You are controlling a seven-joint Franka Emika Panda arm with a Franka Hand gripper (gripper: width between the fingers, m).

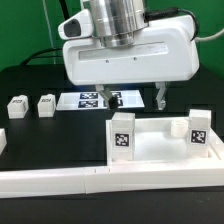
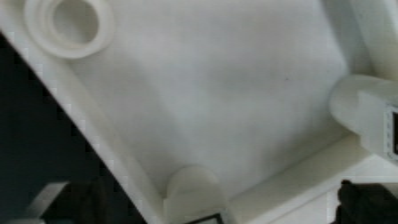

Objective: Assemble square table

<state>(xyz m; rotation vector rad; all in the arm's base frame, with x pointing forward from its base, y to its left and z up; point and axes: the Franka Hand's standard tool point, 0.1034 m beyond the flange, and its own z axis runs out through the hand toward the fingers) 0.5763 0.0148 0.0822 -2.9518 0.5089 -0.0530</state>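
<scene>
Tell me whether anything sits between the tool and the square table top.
Nothing visible does. The open tool hangs over the table top, whose bare surface fills the wrist view. The nearer leg and the farther leg stand upright, off to the sides.

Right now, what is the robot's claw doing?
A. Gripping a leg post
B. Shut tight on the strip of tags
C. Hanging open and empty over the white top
C: the gripper has its fingers spread wide with nothing between them, above the top.
</scene>
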